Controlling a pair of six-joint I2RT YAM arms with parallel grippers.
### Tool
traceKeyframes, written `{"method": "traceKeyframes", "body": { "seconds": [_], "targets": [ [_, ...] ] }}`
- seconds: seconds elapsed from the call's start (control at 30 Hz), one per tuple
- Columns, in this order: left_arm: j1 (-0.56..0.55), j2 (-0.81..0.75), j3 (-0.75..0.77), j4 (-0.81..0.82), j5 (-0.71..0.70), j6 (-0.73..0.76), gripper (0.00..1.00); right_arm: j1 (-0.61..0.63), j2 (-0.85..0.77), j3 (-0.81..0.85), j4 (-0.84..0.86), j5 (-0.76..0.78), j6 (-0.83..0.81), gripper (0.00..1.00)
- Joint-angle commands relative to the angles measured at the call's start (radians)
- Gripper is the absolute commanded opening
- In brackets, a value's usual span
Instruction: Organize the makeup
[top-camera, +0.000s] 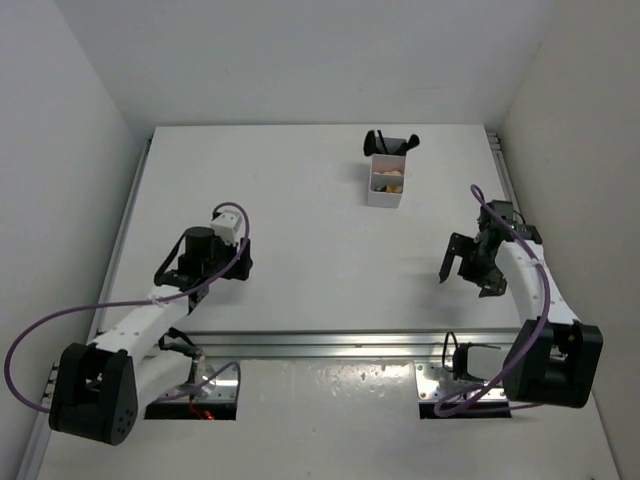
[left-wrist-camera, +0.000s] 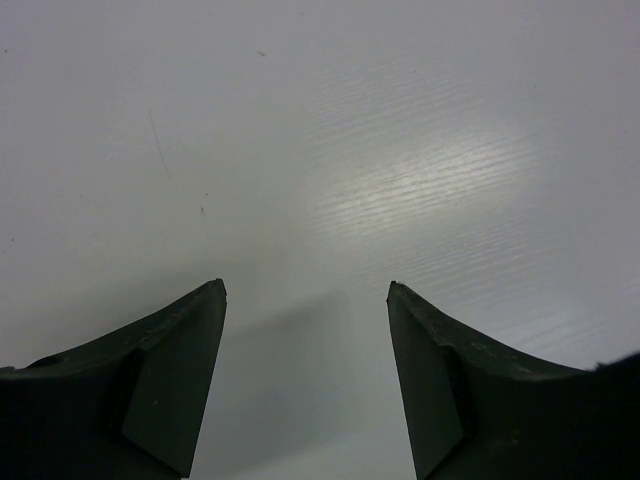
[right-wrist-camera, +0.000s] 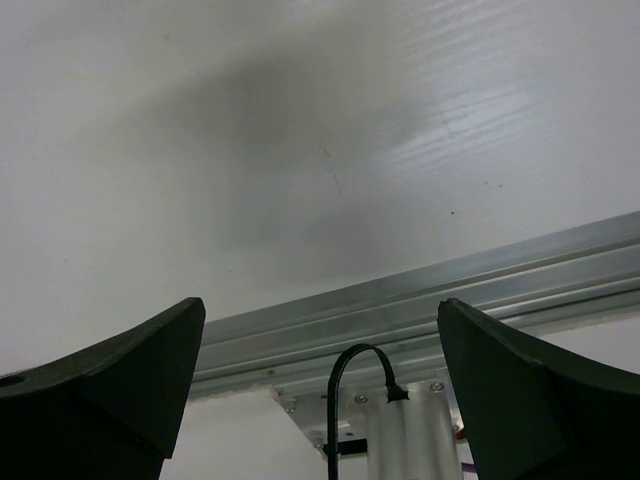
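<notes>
The makeup sits in the white compartmented box (top-camera: 385, 183) at the far middle of the table. Black brushes (top-camera: 390, 143) stick up from its far compartment, and a peach sponge (top-camera: 393, 183) lies in a near one. No loose makeup shows on the table. My left gripper (top-camera: 232, 270) is open and empty over the left part of the table; it also shows in the left wrist view (left-wrist-camera: 306, 290). My right gripper (top-camera: 466, 280) is open and empty at the right; it also shows in the right wrist view (right-wrist-camera: 320, 305).
An aluminium rail (top-camera: 330, 344) runs across the near edge, also in the right wrist view (right-wrist-camera: 420, 300). A black cable (right-wrist-camera: 350, 395) loops at the right arm's base mount. White walls enclose the table on three sides.
</notes>
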Motion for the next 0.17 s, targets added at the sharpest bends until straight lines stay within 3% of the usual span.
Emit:
{"method": "traceKeyframes", "body": {
  "seconds": [0.0,0.13],
  "targets": [
    [-0.022,-0.028,0.000,0.048,-0.031,-0.026,0.71,0.004,-0.035,-0.020,-0.019,-0.008,-0.006,1.00],
    [-0.032,-0.037,-0.009,0.048,-0.031,-0.026,0.73,0.004,-0.111,-0.058,0.019,-0.021,-0.022,1.00]
  ]
}}
